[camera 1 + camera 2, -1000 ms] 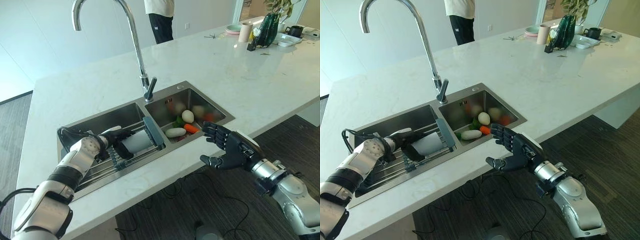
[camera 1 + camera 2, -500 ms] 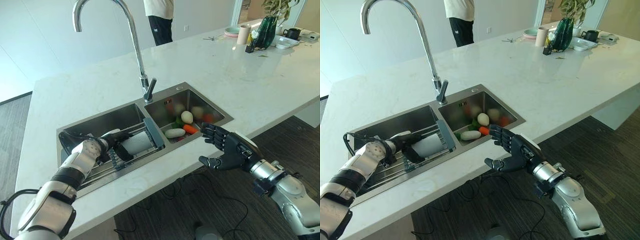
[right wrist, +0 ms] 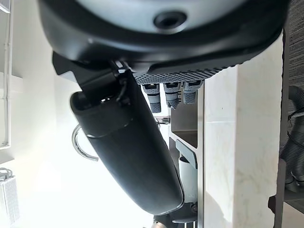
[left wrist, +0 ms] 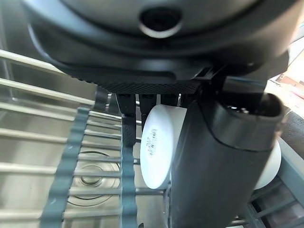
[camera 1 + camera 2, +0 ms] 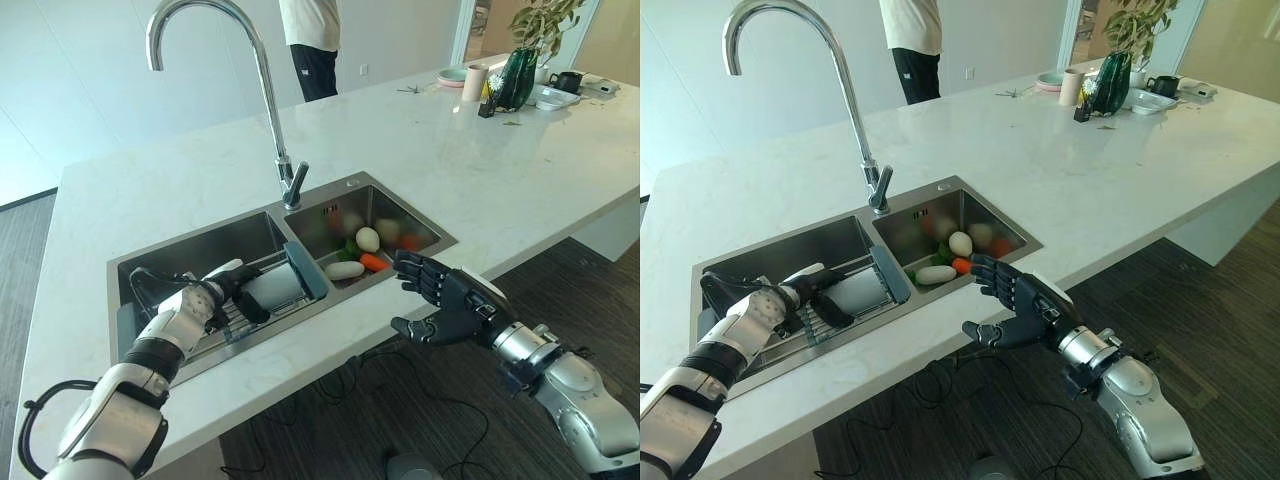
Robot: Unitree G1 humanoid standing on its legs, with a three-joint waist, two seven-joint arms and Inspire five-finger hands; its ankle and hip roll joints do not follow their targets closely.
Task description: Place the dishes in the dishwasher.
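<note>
In the left eye view the whole scene has slid a little, which is camera motion: the left hand [image 5: 215, 293] stays where it was, fingers curled round the white cylindrical cup [image 5: 270, 287] lying on the grey slatted wire rack [image 5: 300, 270] in the left steel sink basin [image 5: 190, 250], at about 8 o'clock from the chrome tap [image 5: 275, 130]. In the right eye view the right hand [image 5: 1025, 305] still hovers spread and empty off the white marble worktop [image 5: 1120, 170] edge, at 5 o'clock from the vegetables [image 5: 958, 245]. The left wrist view shows the thumb across that cup, so I judge nothing has been lifted yet.
</note>
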